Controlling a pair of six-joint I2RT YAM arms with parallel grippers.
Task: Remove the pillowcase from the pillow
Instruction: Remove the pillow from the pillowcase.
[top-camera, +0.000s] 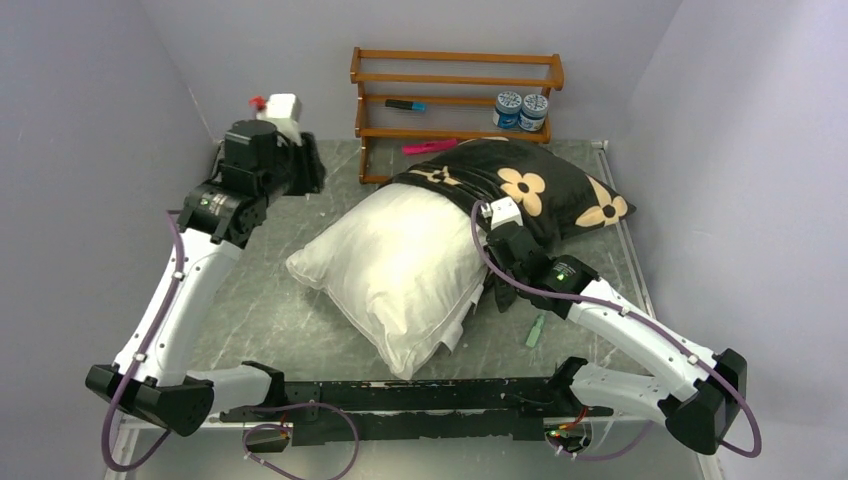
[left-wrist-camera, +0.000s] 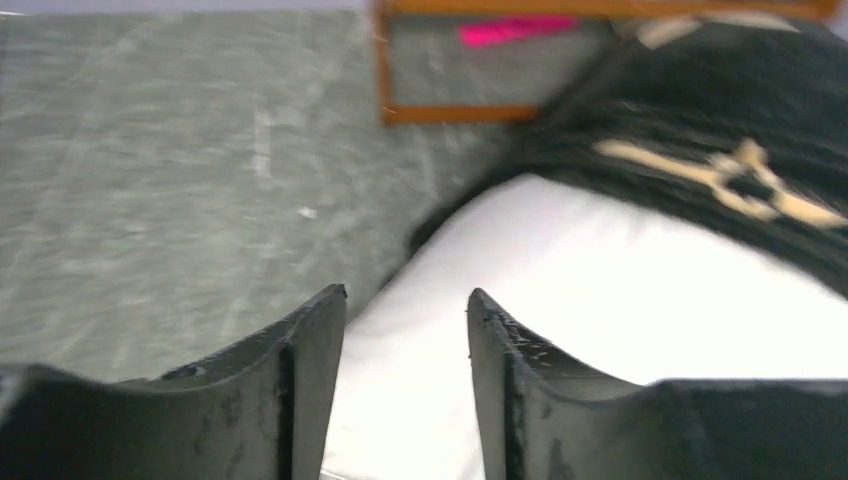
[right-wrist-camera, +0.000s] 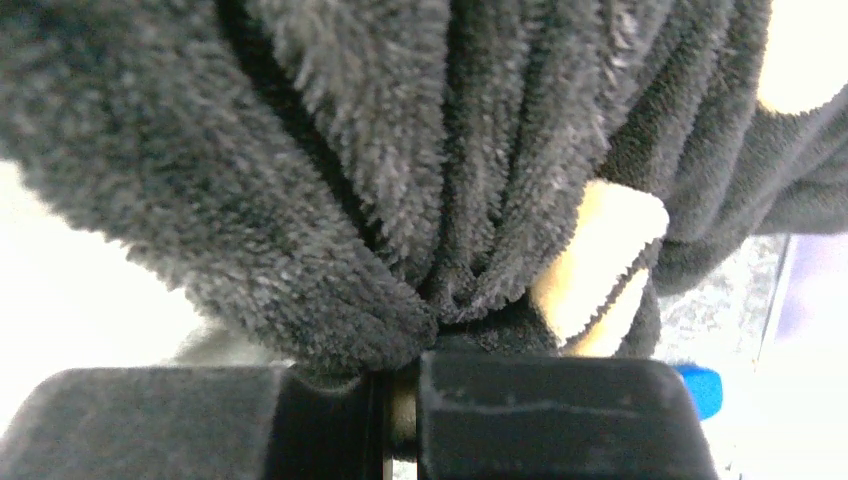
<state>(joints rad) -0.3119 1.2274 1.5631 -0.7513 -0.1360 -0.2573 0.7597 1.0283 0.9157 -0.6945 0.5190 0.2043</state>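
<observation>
The white pillow (top-camera: 400, 270) lies in the middle of the table, its near two thirds bare. The black pillowcase (top-camera: 540, 190) with cream flowers covers its far right end, bunched up. My right gripper (top-camera: 488, 222) is at the pillowcase's open edge. In the right wrist view it (right-wrist-camera: 400, 365) is shut on a gathered fold of the plush pillowcase (right-wrist-camera: 400, 150), with the pillow (right-wrist-camera: 60, 280) showing at left. My left gripper (top-camera: 312, 170) is open and empty, held above the table left of the pillow. In its wrist view the gripper (left-wrist-camera: 405, 300) faces the pillow (left-wrist-camera: 620, 290) and the pillowcase (left-wrist-camera: 720, 110).
A wooden rack (top-camera: 455, 80) stands at the back with two blue-lidded jars (top-camera: 520, 108) and a blue marker (top-camera: 405, 104). A pink object (top-camera: 430, 147) lies at its foot. A small green object (top-camera: 536, 330) lies on the table near the right arm.
</observation>
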